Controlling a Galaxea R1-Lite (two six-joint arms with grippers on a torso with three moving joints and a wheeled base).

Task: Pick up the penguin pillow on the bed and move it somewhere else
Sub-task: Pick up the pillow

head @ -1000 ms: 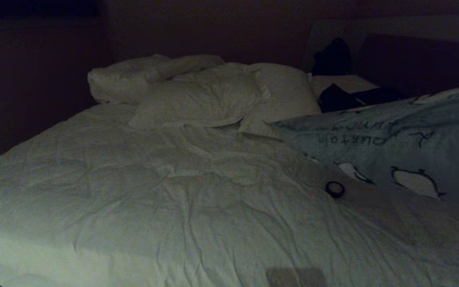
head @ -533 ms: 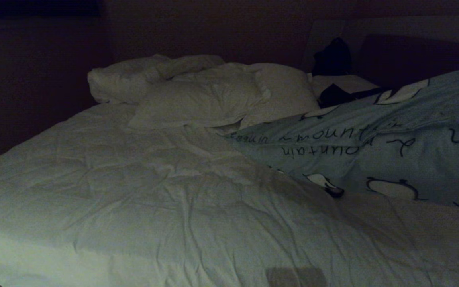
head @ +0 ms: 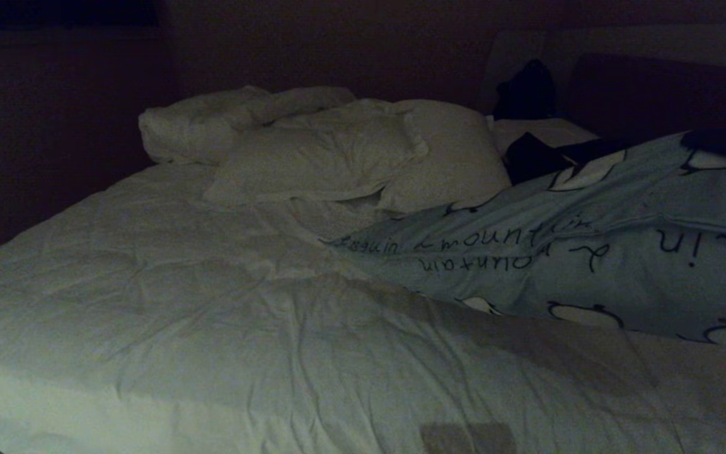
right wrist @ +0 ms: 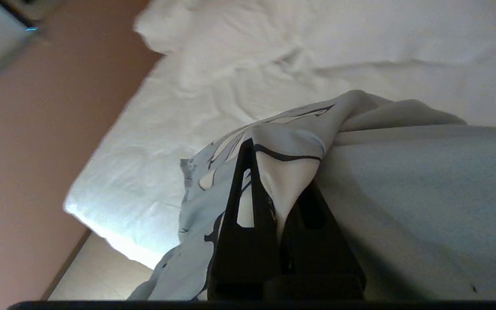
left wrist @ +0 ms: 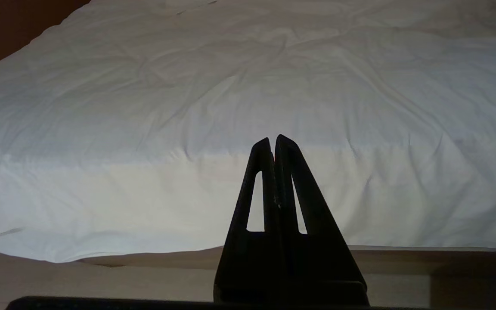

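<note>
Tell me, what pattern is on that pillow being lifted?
Penguin pillow: light blue, penguins and black cursive lettering; head view.

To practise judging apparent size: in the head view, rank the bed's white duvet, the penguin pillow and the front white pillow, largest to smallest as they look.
1. White duvet on the bed.
2. Penguin pillow; it is nearer the camera and cut off by the picture's edge, so its true size is unsure.
3. Front white pillow.

Open duvet (head: pixel 212 328) left; white pillows (head: pixel 312 157) behind.

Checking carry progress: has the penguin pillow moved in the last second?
Yes. The penguin pillow has swept leftward across the bed, its tip now in front of the white pillows.
</note>
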